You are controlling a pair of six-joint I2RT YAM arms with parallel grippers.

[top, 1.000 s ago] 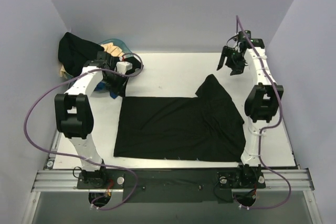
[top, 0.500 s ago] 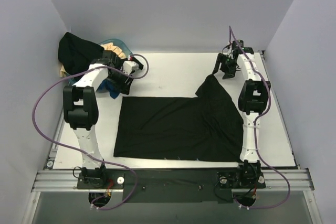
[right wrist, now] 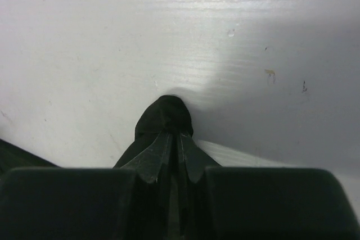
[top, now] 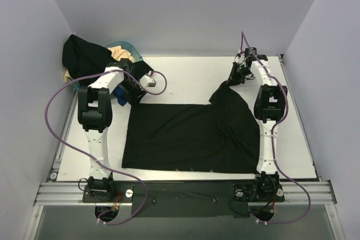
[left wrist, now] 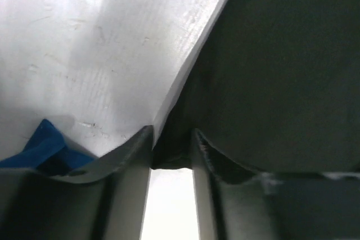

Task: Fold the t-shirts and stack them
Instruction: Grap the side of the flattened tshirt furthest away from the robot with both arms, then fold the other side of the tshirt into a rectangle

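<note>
The black t-shirt is lying spread across the middle of the white table, rumpled along its right side. The right gripper is clenching a bunched tuft at the shirt's far right point, its fingers pressed together. The left gripper is straddling the far left corner with a narrow gap between its fingers; I cannot tell whether it is biting the cloth. For a clean fold, the left should be closing fully on the hem before either arm lifts. Both should then be rising level, keeping the far edge taut, drawing it straight toward the near hem, and avoiding the blue cloth beside the left fingers.
</note>
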